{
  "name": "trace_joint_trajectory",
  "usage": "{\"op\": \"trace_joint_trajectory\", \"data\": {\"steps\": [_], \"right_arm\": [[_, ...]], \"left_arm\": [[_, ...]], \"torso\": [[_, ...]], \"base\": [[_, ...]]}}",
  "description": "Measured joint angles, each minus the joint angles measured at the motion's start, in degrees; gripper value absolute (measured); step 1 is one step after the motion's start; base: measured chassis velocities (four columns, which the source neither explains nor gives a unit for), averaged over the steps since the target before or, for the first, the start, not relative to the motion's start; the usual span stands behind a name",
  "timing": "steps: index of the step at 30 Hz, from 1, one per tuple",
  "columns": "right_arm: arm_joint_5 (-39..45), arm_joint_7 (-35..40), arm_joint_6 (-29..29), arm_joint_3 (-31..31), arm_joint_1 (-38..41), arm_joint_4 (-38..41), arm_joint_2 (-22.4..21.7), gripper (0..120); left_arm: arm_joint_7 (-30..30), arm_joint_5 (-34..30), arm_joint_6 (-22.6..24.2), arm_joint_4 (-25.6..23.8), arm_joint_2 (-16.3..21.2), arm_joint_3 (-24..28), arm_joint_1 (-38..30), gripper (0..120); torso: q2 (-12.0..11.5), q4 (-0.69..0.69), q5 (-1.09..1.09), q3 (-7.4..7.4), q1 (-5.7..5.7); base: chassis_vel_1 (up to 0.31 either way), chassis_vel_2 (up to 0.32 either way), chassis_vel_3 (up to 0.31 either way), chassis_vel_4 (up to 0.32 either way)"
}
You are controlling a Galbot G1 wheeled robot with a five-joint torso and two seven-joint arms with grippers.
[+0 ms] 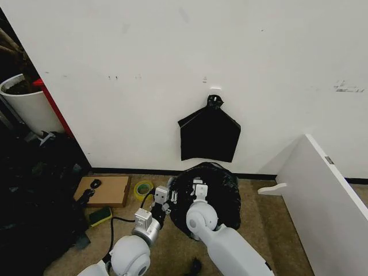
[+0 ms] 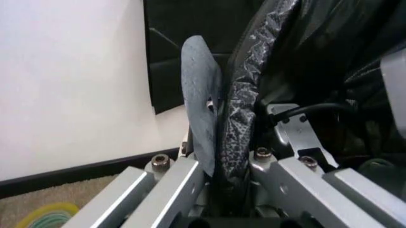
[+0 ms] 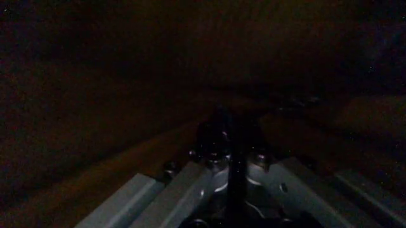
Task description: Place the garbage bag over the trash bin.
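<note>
The garbage bag (image 1: 215, 192), glossy crinkled black plastic, is spread open with its rim held up off the carpet below the wall. It hides the trash bin. My left gripper (image 1: 167, 199) is at the bag's left edge. In the left wrist view this gripper (image 2: 222, 111) is shut, with a grey finger pad (image 2: 198, 104) pressing a fold of the black plastic (image 2: 244, 90). My right gripper (image 1: 199, 188) reaches down into the top of the bag. The right wrist view is dark, with that gripper (image 3: 229, 137) surrounded by plastic.
A flat black bag bundle (image 1: 209, 136) hangs on the wall just above. A cardboard box (image 1: 106, 190), a tape roll (image 1: 142, 188) and a green sponge (image 1: 100, 217) lie to the left. A white panel (image 1: 325, 195) leans at the right, and a white plant pot (image 1: 23, 103) stands far left.
</note>
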Motion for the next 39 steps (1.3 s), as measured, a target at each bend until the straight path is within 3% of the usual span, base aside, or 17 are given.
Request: {"op": "trace_joint_trajectory", "data": {"steps": [14,27,39], "right_arm": [[0.0,-0.7,0.1,0.4,-0.5,1.2,-1.3,0],[-1.6,0.6,-2.3,-2.1,-5.0,15.2,-6.0,0],[-2.8,0.8,-0.5,-2.7,-1.9,8.6,-3.2,0]], "left_arm": [[-0.1,-0.8,-0.1,0.3,0.0,-0.5,-0.3,1],[-1.0,-1.6,-0.1,1.5,0.0,-2.0,-1.2,1],[0.4,-1.1,0.0,0.2,0.5,-0.8,0.1,1]], "torso": [[0.0,0.0,0.0,0.0,0.0],[0.0,0.0,0.0,0.0,-0.01],[0.0,0.01,0.0,0.0,0.0]], "base": [[0.0,0.0,0.0,0.0],[0.0,0.0,0.0,0.0],[0.0,0.0,0.0,0.0]]}}
